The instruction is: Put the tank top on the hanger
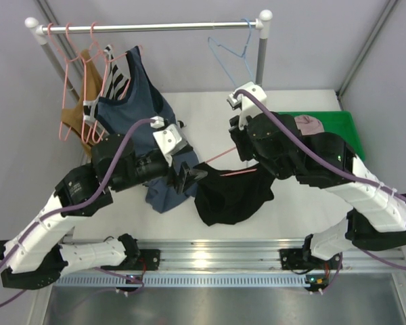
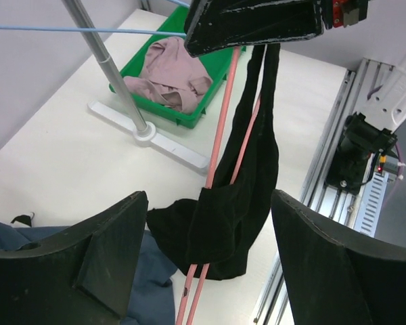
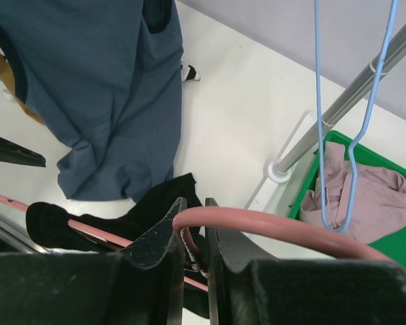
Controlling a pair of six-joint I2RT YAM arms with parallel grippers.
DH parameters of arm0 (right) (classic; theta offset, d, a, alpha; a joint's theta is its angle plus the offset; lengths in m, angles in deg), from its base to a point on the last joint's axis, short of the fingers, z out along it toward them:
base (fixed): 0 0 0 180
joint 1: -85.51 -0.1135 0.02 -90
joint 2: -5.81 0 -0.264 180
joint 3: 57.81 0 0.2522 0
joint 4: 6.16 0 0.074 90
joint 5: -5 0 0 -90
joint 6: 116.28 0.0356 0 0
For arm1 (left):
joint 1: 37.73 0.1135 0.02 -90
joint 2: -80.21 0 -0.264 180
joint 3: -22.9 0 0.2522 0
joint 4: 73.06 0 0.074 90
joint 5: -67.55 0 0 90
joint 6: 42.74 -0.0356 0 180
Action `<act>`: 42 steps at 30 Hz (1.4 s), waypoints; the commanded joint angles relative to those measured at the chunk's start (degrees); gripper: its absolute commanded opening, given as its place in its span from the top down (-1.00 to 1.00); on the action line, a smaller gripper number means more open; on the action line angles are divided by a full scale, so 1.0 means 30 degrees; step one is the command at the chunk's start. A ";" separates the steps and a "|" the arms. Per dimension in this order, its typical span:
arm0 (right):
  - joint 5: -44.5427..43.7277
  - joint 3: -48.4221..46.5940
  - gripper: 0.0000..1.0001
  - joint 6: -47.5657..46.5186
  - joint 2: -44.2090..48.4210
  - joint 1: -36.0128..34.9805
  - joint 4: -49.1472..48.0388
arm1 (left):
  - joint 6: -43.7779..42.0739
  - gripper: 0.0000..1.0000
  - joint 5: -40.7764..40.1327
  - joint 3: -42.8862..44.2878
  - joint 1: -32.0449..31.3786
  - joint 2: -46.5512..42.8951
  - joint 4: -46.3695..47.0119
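Tank top [image 2: 237, 210] is draped over the salmon-pink hanger [image 2: 218, 139], with a strap running up along the wire. The rest sags in a floppy black bunch low over the desk [image 1: 304, 210], right between the two arms. Can't tell if the bottom actually touches.

The right tool [image 3: 193, 237] is clamped tight on the hanger's wire up near the top and holds the whole thing in the air. The left tool [image 2: 208, 196] is spread wide with nothing in it, fingers either side of the black bunch and just short of it.

Just to the left is a slate-blue top [image 1: 139, 95] hanging off the rail [image 1: 149, 27]. A light-blue hanger [image 1: 233, 47] is on the rail too. Off to the right, a green bin [image 1: 342, 132] holds a mauve-pink garment [image 2: 172, 71].
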 commanded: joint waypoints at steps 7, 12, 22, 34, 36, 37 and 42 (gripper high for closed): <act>-0.0048 0.0334 1.00 0.0039 0.1243 -0.0330 -0.0373 | -0.1313 -0.54 0.0504 -0.1249 0.0035 0.0592 -0.0295; 0.0216 0.0392 1.00 0.0069 0.1390 -0.0359 -0.0432 | -0.1519 -0.53 0.0939 -0.2597 0.0035 0.0302 0.1079; -0.0105 0.0714 1.00 -0.0019 0.1185 -0.0301 -0.0461 | -0.0700 -0.40 0.1880 -0.4968 0.0035 -0.0343 0.3893; -0.0165 0.1036 1.00 -0.0107 0.0951 -0.0359 -0.0784 | 0.0268 0.86 0.2465 -0.5938 0.0035 -0.0959 0.4626; -0.0165 0.1066 1.00 -0.0107 0.0950 -0.0330 -0.0813 | 0.0414 0.88 0.2669 -0.6026 0.0035 -0.1076 0.4891; -0.0136 0.1037 1.00 -0.0107 0.0921 -0.0330 -0.0813 | 0.0560 0.89 0.2729 -0.6055 0.0035 -0.1077 0.4949; -0.0194 0.1125 1.00 -0.0107 0.0863 -0.0330 -0.0959 | 0.1058 1.00 0.2934 -0.6172 0.0035 -0.0901 0.4862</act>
